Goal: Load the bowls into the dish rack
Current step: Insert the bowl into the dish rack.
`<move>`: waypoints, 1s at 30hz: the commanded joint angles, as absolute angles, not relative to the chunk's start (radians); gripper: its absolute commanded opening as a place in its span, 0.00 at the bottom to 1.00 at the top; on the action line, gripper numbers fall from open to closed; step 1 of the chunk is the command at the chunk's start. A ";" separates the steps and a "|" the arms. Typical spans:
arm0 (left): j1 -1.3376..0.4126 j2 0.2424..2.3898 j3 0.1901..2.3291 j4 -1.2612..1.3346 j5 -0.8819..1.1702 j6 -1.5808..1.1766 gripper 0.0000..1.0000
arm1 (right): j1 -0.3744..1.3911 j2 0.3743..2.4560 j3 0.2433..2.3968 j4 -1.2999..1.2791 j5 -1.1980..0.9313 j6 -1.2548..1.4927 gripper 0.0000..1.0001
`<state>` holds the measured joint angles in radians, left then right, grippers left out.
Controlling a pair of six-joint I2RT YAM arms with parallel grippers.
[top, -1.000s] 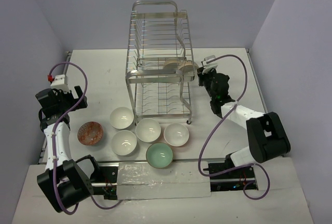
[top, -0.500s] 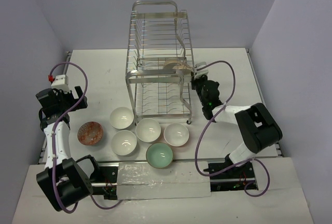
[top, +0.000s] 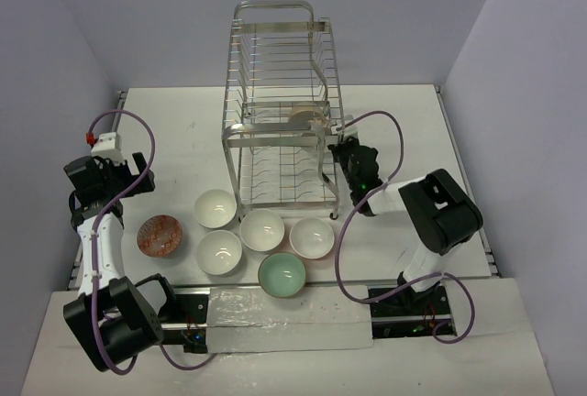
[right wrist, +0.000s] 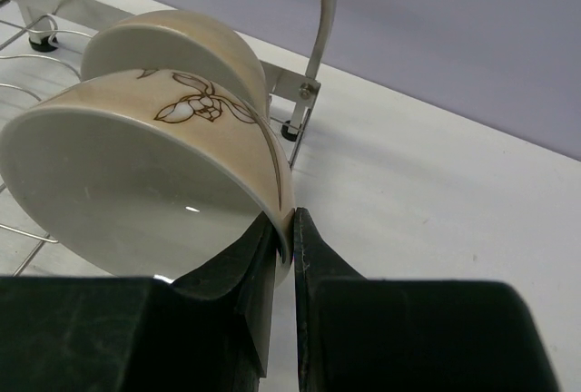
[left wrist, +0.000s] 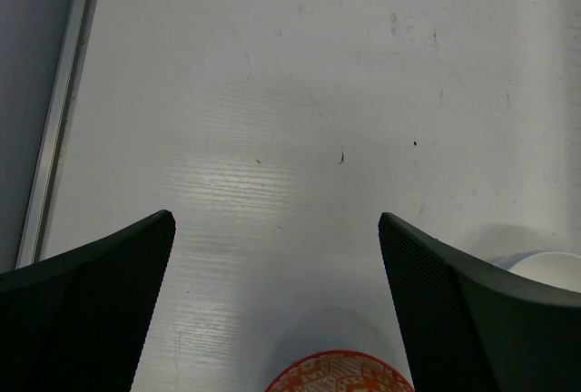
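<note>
Beige ceramic with a brown flower mark, the bowl (right wrist: 136, 192) in hand stands tilted on edge at the right end of the dish rack (top: 280, 75). Its wall is pinched at the rim between the two fingers of the right end effector (right wrist: 283, 224). A second beige bowl (right wrist: 172, 43) stands just beyond it; whether the two touch I cannot tell.

Placing looks like the step in hand. To do it well, ease the rim down between two wires (right wrist: 23, 65), leaning the same way as its neighbour and not shoving it. Let go only once the wires carry the weight. Then draw the fingers back to the right, away from the rack post (right wrist: 324, 11).

The left end effector (left wrist: 274, 220) hangs spread over the surface (left wrist: 318, 93), with nothing in it. The orange-red bowl (left wrist: 340, 374) lies just below it. Four white bowls (top: 262, 229) and the mint green bowl (top: 282, 275) wait near the rack's front.
</note>
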<state>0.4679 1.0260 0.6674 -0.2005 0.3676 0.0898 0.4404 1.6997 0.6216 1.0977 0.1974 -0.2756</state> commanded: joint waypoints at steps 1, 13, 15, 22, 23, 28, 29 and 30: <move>0.469 1.028 0.666 -0.167 0.370 0.104 0.99 | 0.466 1.690 0.675 1.327 0.222 -0.302 0.00; 0.468 1.028 0.664 -0.167 0.368 0.107 0.99 | 0.476 1.723 0.715 1.306 0.204 -0.331 0.00; 0.468 1.028 0.664 -0.164 0.368 0.106 0.99 | 0.476 1.727 0.732 1.287 0.201 -0.336 0.00; 0.468 1.032 0.664 -0.164 0.370 0.107 0.99 | 0.480 1.741 0.762 1.243 0.193 -0.348 0.00; 0.468 1.032 0.663 -0.163 0.370 0.107 0.99 | 0.482 1.741 0.764 1.239 0.190 -0.351 0.00; 0.468 1.039 0.664 -0.163 0.373 0.109 0.99 | 0.492 1.747 0.765 1.238 0.183 -0.377 0.00; 0.466 1.039 0.666 -0.161 0.374 0.110 0.99 | 0.495 1.750 0.767 1.238 0.183 -0.383 0.00; 0.468 1.039 0.666 -0.161 0.374 0.109 0.99 | 0.497 1.753 0.775 1.235 0.183 -0.385 0.00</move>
<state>0.4679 1.0389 0.6674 -0.2005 0.3679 0.0910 0.4816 1.7588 0.7067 1.1126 0.1894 -0.3683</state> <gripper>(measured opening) 0.991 0.164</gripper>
